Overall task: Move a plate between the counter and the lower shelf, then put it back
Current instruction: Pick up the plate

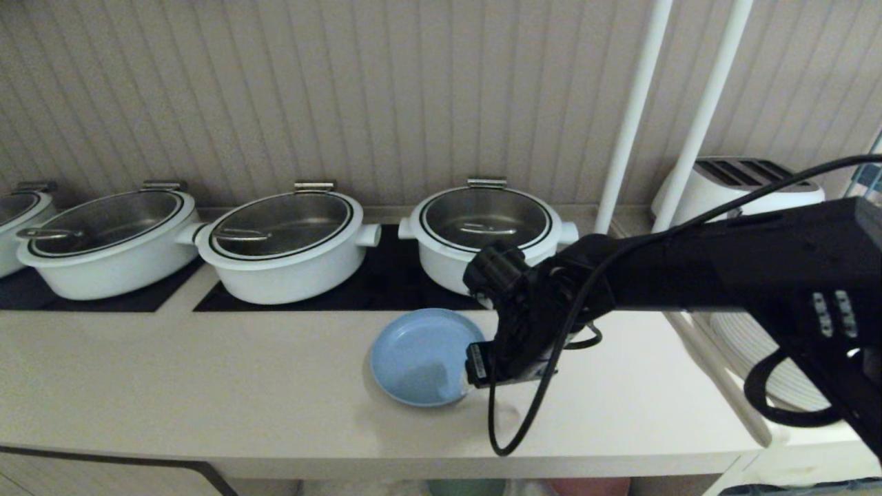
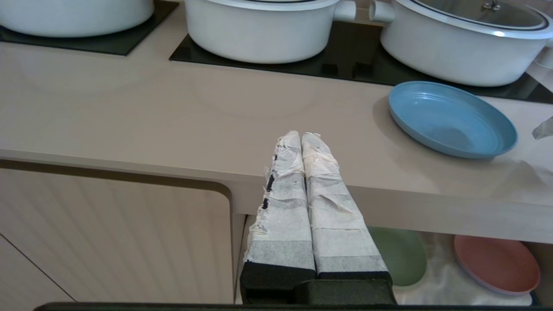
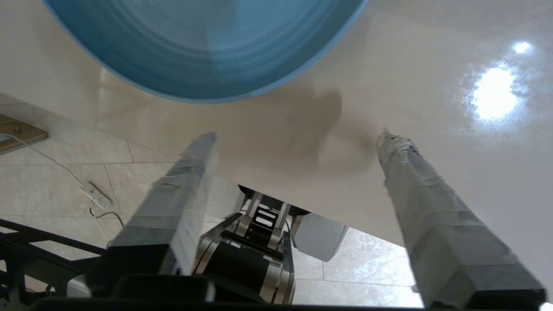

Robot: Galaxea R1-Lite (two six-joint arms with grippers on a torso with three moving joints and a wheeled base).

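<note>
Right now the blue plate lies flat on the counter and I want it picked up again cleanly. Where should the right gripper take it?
By the low raised rim of the plate, on the edge nearest the right gripper, coming from the robot's right. It lies flat on the counter, so only the rim offers a pinch; the jaws stand open just beside it.

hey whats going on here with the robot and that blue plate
The robot's right gripper hangs over the counter with its fingers spread apart and nothing between them. The blue plate lies flat on the counter just beside it, in front of the white pots, so it looks just set down or about to be picked up. The left gripper is parked low in front of the counter edge, fingers pressed together. On the lower shelf lie a green plate and a pink plate.
</note>
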